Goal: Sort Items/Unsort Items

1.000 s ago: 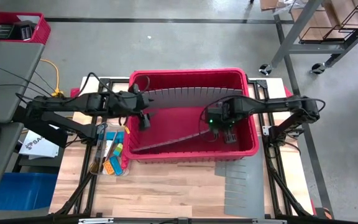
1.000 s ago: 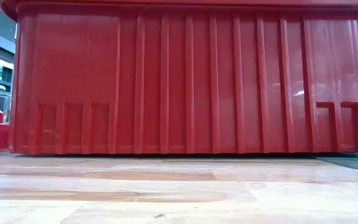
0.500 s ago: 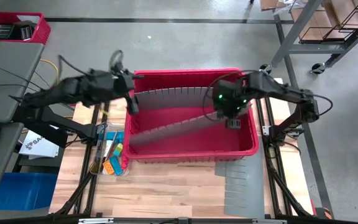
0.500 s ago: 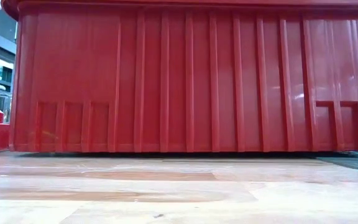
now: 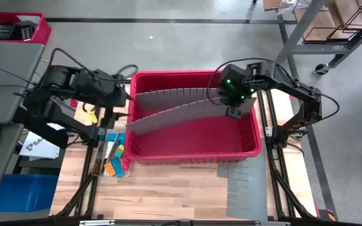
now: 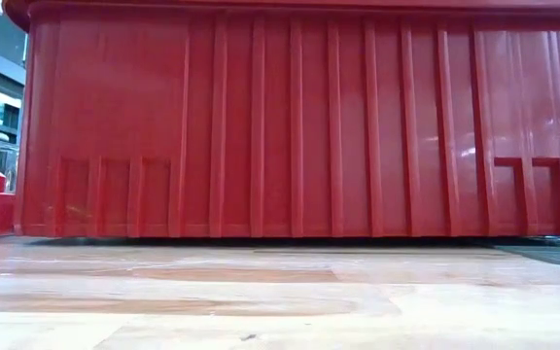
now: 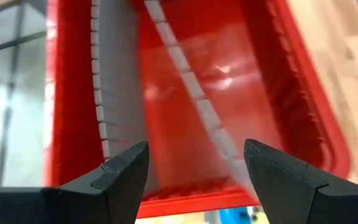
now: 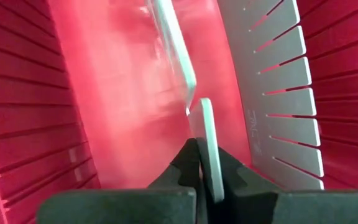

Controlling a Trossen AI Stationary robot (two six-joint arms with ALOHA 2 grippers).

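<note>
Seen from above, a light wooden counter (image 5: 168, 188) carries a large red plastic bin (image 5: 250, 147). At the far left, just outside the bin's left wall, the small items (image 5: 113, 160) lie in a cluster on the counter: orange, blue and yellow blocky pieces with thin dark sticks beside them. Above that cluster, the left hand (image 5: 119, 97) hovers at the bin's left rim, its 2 dark fingers (image 7: 120, 174) spread wide apart with nothing between them. Inside the bin stand 2 long grey slotted plastic dividers: the rear divider (image 5: 175, 97) runs near the far wall, and the front divider (image 5: 168, 116) slants from the left wall up toward the right. At the right, the right hand (image 5: 234, 112) reaches down into the bin, its fingers (image 8: 188, 168) pinched tight on the right end of the front divider (image 8: 207, 143). A loose grey slotted panel (image 5: 241, 188) lies flat on the counter in front of the bin.
</note>
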